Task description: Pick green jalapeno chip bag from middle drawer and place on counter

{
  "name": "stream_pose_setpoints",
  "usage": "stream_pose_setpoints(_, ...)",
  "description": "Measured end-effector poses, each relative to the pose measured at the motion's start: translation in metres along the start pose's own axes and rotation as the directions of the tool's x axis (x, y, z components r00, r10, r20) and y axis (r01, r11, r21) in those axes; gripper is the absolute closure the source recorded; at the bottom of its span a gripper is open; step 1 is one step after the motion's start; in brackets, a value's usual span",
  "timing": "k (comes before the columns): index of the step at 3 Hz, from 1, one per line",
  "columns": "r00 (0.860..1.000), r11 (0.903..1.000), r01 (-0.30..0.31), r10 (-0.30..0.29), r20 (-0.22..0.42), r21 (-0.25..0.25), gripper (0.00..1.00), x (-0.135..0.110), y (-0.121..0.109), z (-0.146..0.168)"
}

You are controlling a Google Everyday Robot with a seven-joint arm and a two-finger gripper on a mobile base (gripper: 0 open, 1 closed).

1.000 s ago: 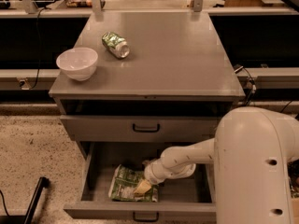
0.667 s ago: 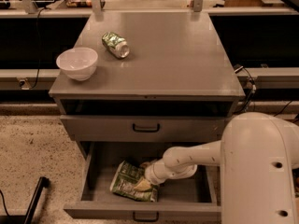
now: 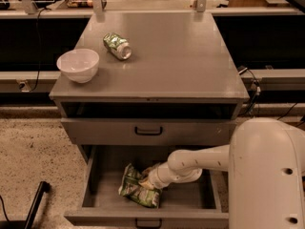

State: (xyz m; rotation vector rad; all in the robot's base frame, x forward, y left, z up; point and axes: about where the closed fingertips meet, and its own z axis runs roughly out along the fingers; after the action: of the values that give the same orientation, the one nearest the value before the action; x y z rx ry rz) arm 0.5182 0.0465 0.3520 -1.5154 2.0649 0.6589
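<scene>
While the white arm (image 3: pixel 205 160) reaches in from the right, the gripper (image 3: pixel 147 179) sits low inside the open drawer (image 3: pixel 190 200), right up against the bag (image 3: pixel 132 192); it meets the bag at its upper right side, but whether it is spread or clamped on the foil I cannot tell; the bag lies crumpled on the drawer floor, left of centre and near the front wall; so it is down in the drawer, not yet on the counter (image 3: pixel 176 61); up on the counter, a white bowl (image 3: pixel 78 65) stands at the left edge; a can (image 3: pixel 117 46) lies on its side just behind and to the right of the bowl, not touching it; the shallow drawer (image 3: pixel 148 130) above is shut.
</scene>
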Motion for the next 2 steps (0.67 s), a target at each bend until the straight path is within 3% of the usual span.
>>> stream_pose_setpoints(1, 1.000, 1.0000, 0.001, -0.001, 0.008, -0.002, 1.00, -0.002, 0.000, -0.002)
stream_pose_setpoints(2, 0.989, 0.9993, 0.021, -0.016, 0.149, -0.031, 1.00, -0.029, 0.007, -0.019)
